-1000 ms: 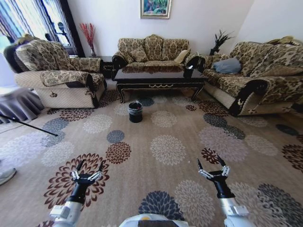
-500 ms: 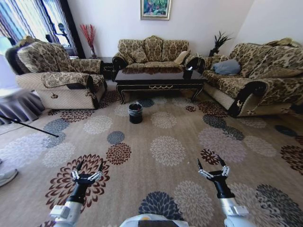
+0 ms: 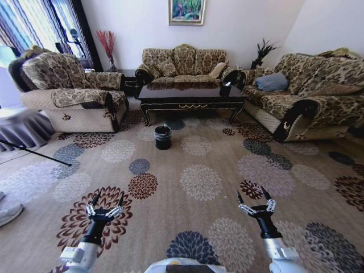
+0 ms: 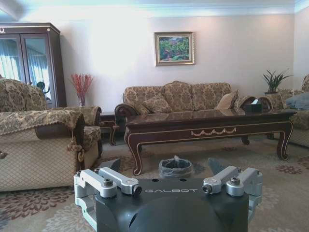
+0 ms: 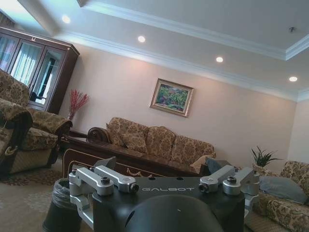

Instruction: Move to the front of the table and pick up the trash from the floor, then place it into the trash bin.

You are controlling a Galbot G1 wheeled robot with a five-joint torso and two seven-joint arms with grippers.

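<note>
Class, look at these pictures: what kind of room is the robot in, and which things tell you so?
Most likely a home living room: patterned sofas surround a low dark coffee table on flowered carpet, with a framed painting above.

Home living rm, patterned sofas (image 3: 183, 61), coffee table (image 3: 190, 94), framed pic (image 3: 186, 11), carpet (image 3: 199, 170)

Whole head view has shifted a little, so camera/base moved, not the objects. Long dark glossy wooden coffee table (image 3: 190, 92) and the small round black bin with plastic liner (image 3: 162, 136) sit slightly lower in frame, toward 6 o'clock. Grey shoe at the 9 o'clock edge (image 3: 8, 212) slid slightly toward 6 o'clock.
</note>
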